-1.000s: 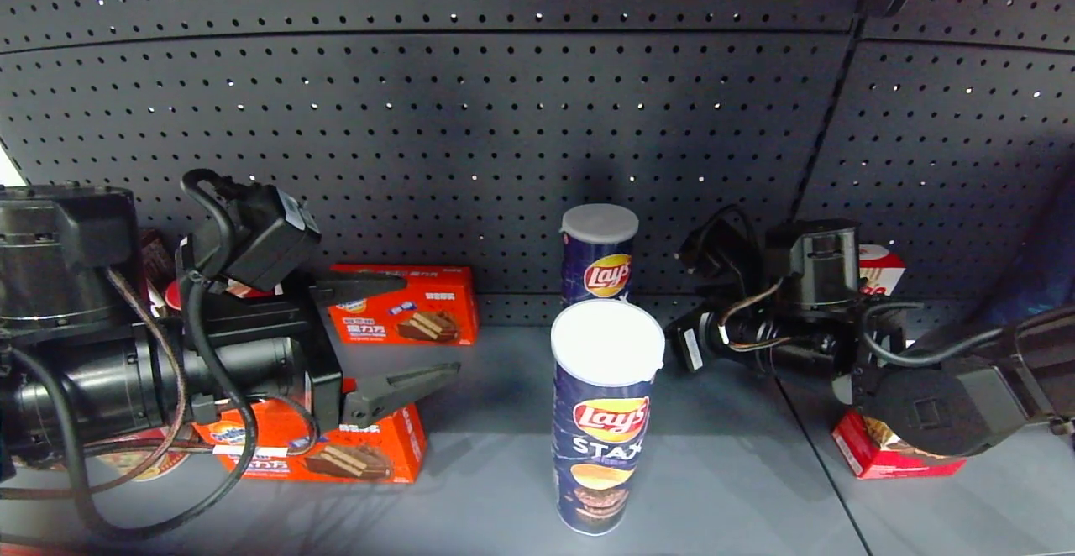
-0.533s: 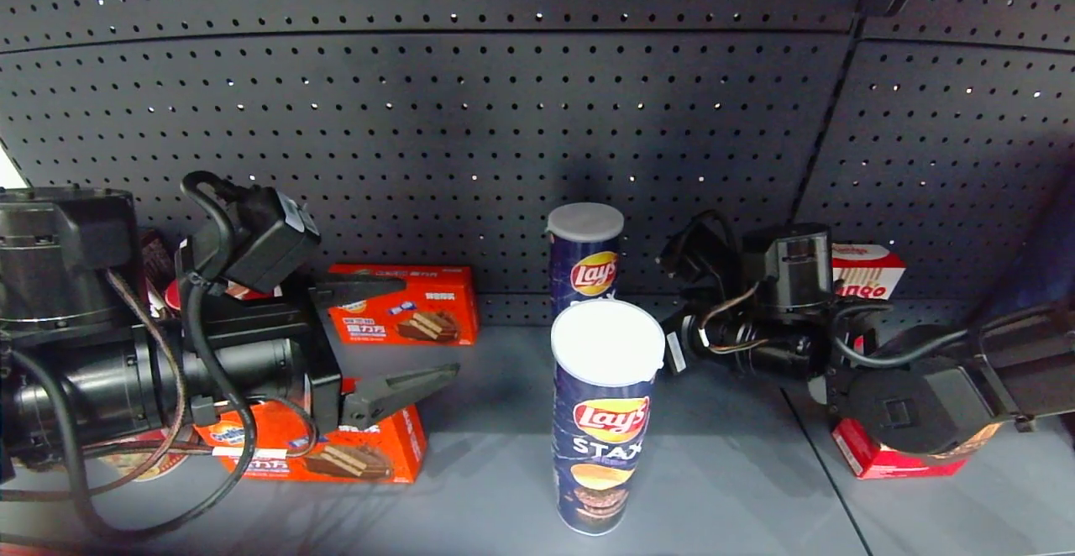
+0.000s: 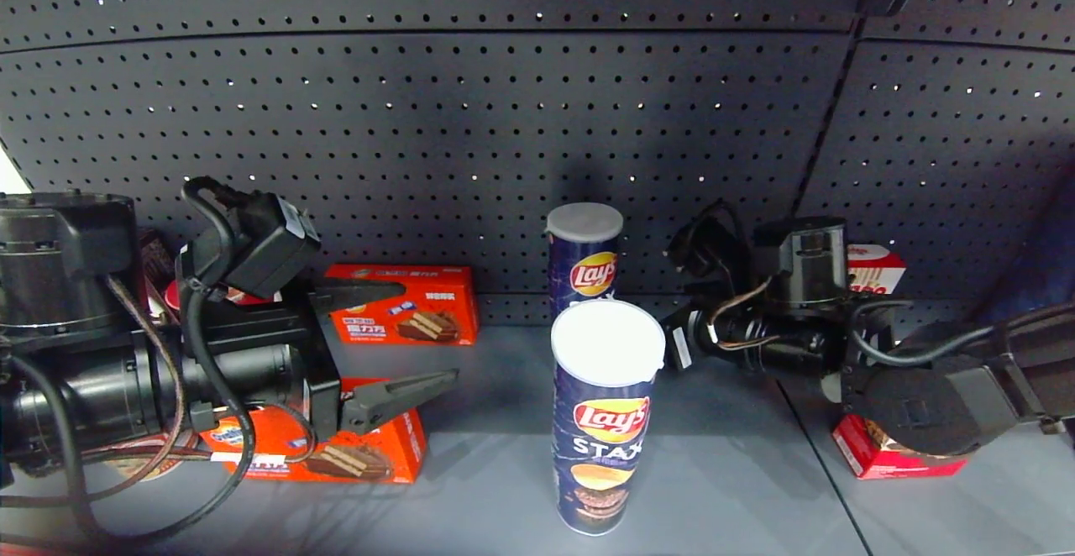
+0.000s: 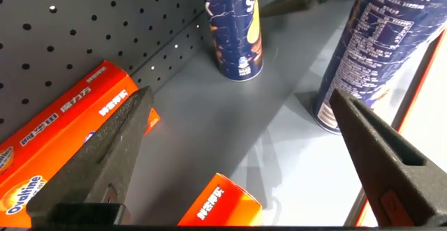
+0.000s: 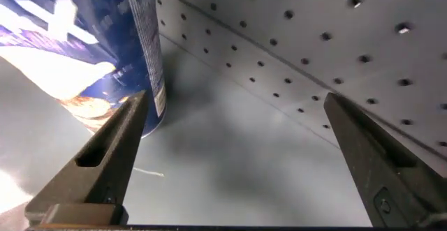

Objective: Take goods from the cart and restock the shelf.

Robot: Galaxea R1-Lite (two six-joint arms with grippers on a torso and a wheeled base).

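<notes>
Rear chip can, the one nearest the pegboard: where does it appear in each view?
Head view: rear chip can stands by the pegboard, behind the front can.
Left wrist view: rear chip can near the pegboard, beyond the left gripper.
Right wrist view: probably the rear chip can, beside the right gripper.
Shared landmark: the pegboard.

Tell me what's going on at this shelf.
A two-armed robot is restocking a shelf. Two chip cans stand upright on it: the rear can is near the pegboard, and the front can is ahead of it. The right gripper is open and empty, right beside the rear can. The left gripper is open too, holding nothing, by the orange boxes.
</notes>
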